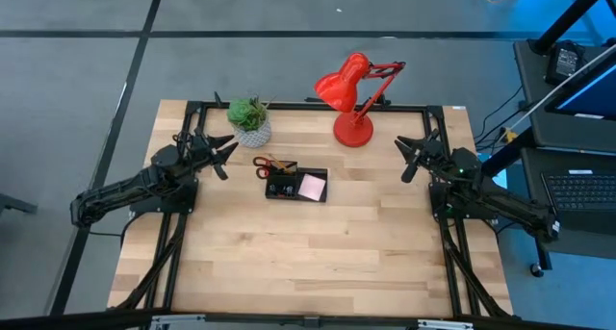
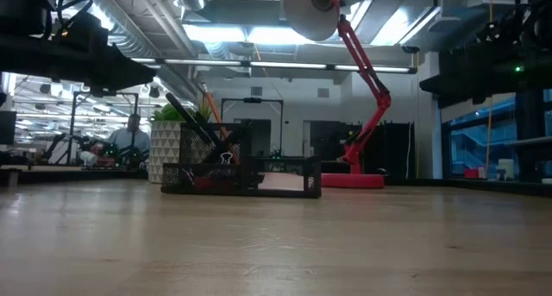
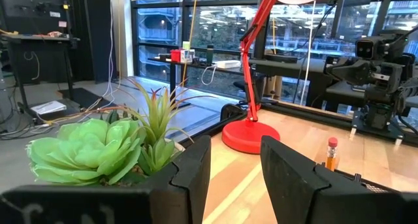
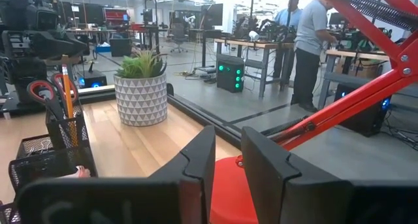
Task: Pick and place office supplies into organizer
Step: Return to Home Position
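Note:
The black mesh organizer (image 1: pixel 289 185) stands near the middle of the table. In it are the pink sticky-note pad (image 1: pixel 312 187), the red-handled scissors (image 1: pixel 262 163) and an orange pencil (image 4: pixel 67 87), which stand upright in the taller section (image 4: pixel 62 136). In the low view, the scissors' handles lean out of the organizer (image 2: pixel 241 175). My left gripper (image 1: pixel 223 152) hovers open to the left of the organizer, beside the plant. My right gripper (image 1: pixel 409 157) hovers open to its right, near the lamp base. Both wrist views show gaps between the fingers (image 3: pixel 235 178) (image 4: pixel 227 165).
A green plant in a white patterned pot (image 1: pixel 249 120) stands at the far left of the table. The red desk lamp (image 1: pixel 352 128) stands at the far edge, right of centre, with its head (image 1: pixel 337 88) over the table. Bare wood (image 1: pixel 308 263) lies on the near side. People stand at benches in the room behind (image 4: pixel 313 28).

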